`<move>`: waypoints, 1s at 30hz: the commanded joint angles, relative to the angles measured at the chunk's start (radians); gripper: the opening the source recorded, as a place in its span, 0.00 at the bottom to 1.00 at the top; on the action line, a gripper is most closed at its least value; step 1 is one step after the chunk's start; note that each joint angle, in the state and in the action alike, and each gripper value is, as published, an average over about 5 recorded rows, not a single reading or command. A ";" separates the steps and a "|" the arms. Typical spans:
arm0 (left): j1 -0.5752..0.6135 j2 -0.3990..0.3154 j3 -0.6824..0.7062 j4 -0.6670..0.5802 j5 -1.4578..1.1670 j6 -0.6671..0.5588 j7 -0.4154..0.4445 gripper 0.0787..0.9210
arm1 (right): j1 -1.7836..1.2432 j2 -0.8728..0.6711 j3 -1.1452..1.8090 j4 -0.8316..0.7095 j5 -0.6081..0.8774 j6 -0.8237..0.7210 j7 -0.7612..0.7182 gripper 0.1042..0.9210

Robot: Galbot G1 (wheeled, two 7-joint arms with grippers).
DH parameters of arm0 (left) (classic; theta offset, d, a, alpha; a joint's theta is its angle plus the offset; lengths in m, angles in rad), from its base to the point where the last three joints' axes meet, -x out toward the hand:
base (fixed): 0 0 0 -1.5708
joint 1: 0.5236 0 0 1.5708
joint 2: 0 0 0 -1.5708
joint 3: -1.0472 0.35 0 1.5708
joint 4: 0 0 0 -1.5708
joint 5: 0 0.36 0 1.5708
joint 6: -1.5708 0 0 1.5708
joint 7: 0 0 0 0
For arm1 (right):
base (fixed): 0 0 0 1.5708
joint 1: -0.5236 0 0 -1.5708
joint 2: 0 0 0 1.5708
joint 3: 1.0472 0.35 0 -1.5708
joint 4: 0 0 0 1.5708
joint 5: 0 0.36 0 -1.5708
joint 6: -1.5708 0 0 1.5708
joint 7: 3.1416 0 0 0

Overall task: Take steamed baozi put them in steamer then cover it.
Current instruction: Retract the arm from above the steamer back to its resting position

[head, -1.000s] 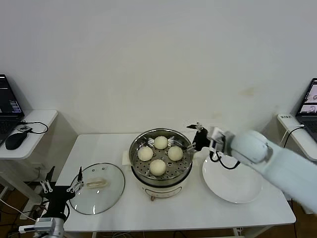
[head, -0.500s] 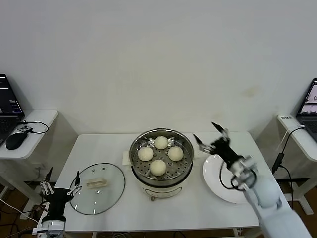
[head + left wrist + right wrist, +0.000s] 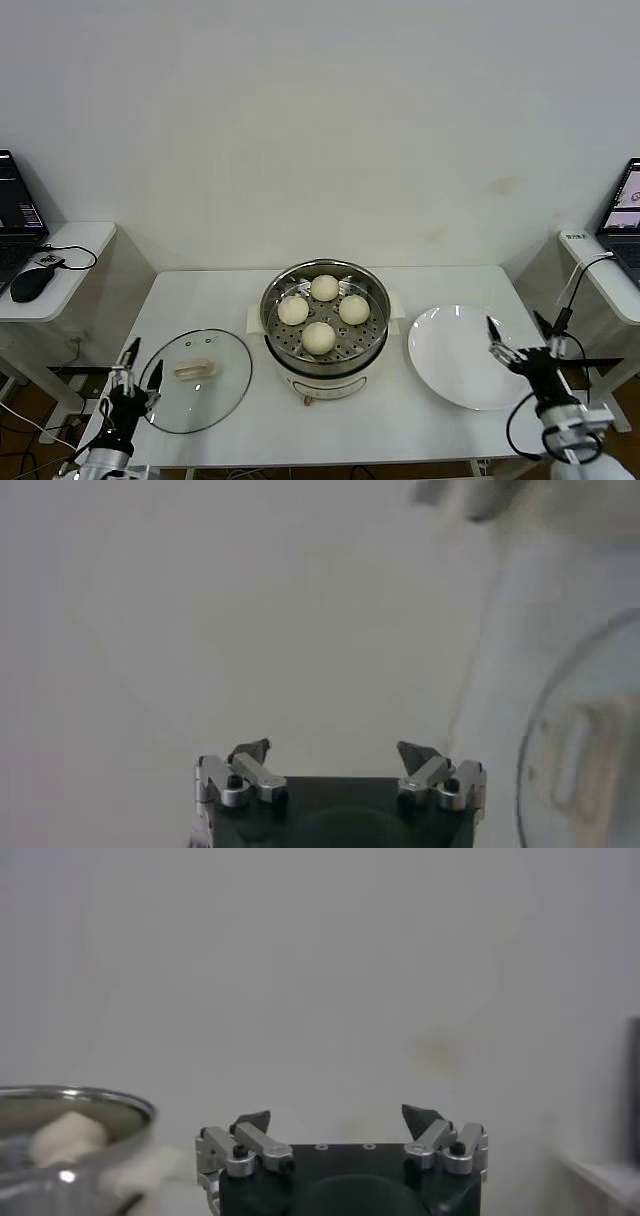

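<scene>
The steamer (image 3: 326,358) stands at the table's middle with several cream-white baozi (image 3: 319,337) on its perforated tray. Its rim and one baozi (image 3: 66,1136) show in the right wrist view. The glass cover (image 3: 196,379) lies flat on the table left of the steamer, its cream handle up. It also shows blurred in the left wrist view (image 3: 585,760). My left gripper (image 3: 133,360) is open and empty at the table's front left corner, beside the cover. My right gripper (image 3: 515,338) is open and empty at the front right, by the plate's edge.
An empty white plate (image 3: 468,356) lies right of the steamer. Side tables stand at both sides, with a laptop and a mouse (image 3: 31,283) on the left one and a laptop (image 3: 625,210) on the right one. A wall is behind the table.
My right arm has drawn back from the steamer's right rim, over the plate, down to the front right corner. My left gripper has come down a little at the front left.
</scene>
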 commanded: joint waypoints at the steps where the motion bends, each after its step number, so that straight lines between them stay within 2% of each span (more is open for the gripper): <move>1: 0.056 0.003 0.015 0.011 0.243 0.030 0.055 0.88 | -0.076 0.083 0.143 0.024 0.021 0.015 0.009 0.88; 10: -0.033 -0.026 0.047 0.094 0.223 0.041 0.070 0.88 | -0.085 0.091 0.137 0.026 0.015 0.004 0.007 0.88; 30: -0.244 -0.011 0.124 0.274 0.187 0.040 0.101 0.88 | -0.113 0.128 0.103 0.047 -0.018 0.000 -0.004 0.88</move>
